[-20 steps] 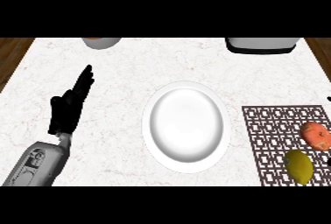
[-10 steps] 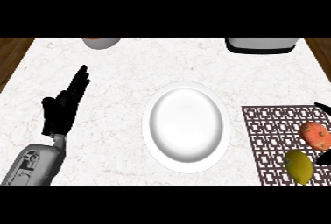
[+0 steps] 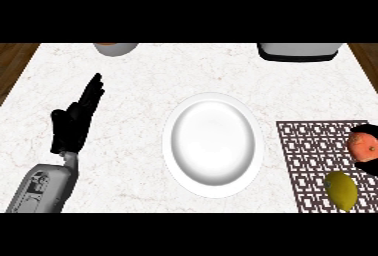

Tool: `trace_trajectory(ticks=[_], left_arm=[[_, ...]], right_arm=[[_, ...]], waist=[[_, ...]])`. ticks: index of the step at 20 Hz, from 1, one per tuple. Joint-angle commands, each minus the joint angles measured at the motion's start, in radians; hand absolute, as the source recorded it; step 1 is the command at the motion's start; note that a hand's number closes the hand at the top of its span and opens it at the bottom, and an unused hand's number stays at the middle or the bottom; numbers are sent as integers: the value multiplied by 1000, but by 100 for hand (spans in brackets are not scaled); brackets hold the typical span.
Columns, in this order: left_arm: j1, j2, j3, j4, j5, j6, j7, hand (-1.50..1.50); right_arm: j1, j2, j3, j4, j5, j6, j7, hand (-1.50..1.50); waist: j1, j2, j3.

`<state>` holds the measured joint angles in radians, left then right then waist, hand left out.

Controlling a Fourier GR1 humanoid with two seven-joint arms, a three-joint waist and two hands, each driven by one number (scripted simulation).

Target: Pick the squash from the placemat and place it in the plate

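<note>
A dark lattice placemat (image 3: 314, 150) lies at the right edge of the white marble counter. On it sits an orange-red rounded squash (image 3: 366, 145), cut off by the picture's right edge. My right hand (image 3: 371, 166) comes in from that edge, with one black finger behind the squash and another in front of it; the rest of the hand is out of view. A white oval plate (image 3: 212, 140) sits bare in the middle of the counter, left of the mat. My left hand (image 3: 72, 122) rests open at the far left, fingers up.
An olive-yellow oval fruit (image 3: 342, 190) lies on the mat's near part, just in front of the squash. A grey bowl (image 3: 116, 48) and a dark-based appliance (image 3: 299, 51) stand at the counter's back edge. Wooden floor shows past both side edges.
My right hand has come in from the right edge and its black fingers now flank the squash. The left hand has shifted slightly.
</note>
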<state>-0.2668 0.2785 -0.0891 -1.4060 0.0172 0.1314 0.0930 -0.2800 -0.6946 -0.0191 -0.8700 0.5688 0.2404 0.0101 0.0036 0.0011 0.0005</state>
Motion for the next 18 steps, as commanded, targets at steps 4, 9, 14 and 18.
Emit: trace_trajectory(ticks=[4, 9, 14, 18], left_arm=[[43, -20, 46, 40, -30, -20, -80, 0], [0, -25, 73, 18, -46, -55, -9, 0], [70, 1, 86, -14, -36, -31, -2, 0], [54, -21, 68, -16, -41, -37, 6, 0]], right_arm=[[65, 13, -21, -87, 51, -59, -19, 150], [54, 46, -49, -33, 103, -127, -57, 150], [395, 134, 66, -419, 162, -221, 94, 150], [518, 156, 42, -757, 161, -275, 219, 150]], waist=[[-9, -2, -1], [-7, -2, -1], [-66, -19, -6], [-52, -12, -4]])
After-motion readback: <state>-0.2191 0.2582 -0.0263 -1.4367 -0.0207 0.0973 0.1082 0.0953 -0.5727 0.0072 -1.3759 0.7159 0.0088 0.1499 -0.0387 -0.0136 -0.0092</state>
